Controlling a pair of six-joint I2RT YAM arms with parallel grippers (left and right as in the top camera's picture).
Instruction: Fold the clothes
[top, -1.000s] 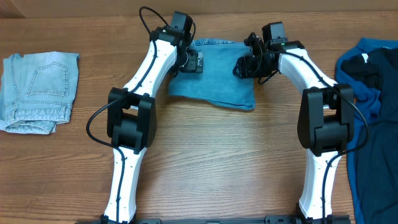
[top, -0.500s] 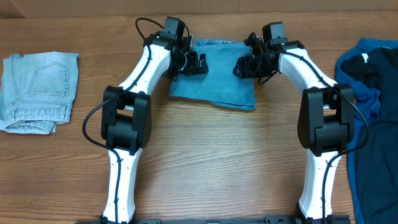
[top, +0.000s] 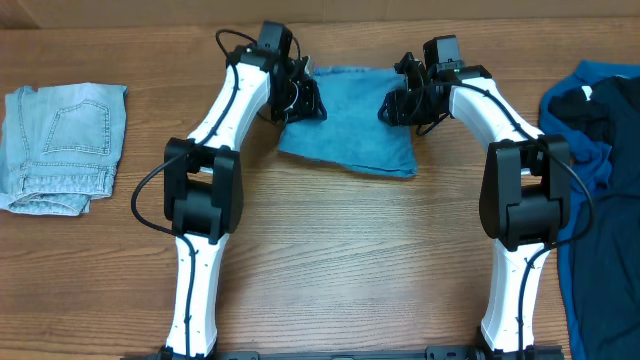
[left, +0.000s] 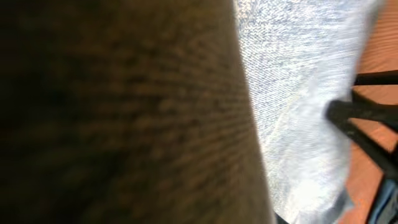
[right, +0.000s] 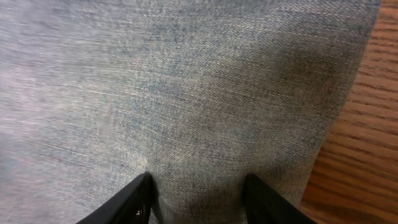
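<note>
The mid-blue jeans (top: 350, 135) lie folded at the table's far middle, one of the clothes here. My left gripper (top: 304, 101) sits at their left edge. A black finger of it shows at the right edge of the left wrist view, where a dark blur fills the frame beside pale denim (left: 298, 93). My right gripper (top: 396, 104) is at the jeans' upper right. In the right wrist view the right gripper (right: 196, 182) has a ridge of the jeans' denim (right: 186, 93) bunched between its black fingers (right: 132, 202).
A folded pair of paler jeans (top: 60, 145) rests at the far left. A deep-blue top (top: 600, 150) lies heaped along the right edge. Bare wooden table (top: 350, 260) spreads between the two arms toward the front.
The left arm reached a little right and its gripper settled on the jeans' left edge. The jeans' outline shifted slightly, with the top edge now showing more plainly. The right arm barely moved.
</note>
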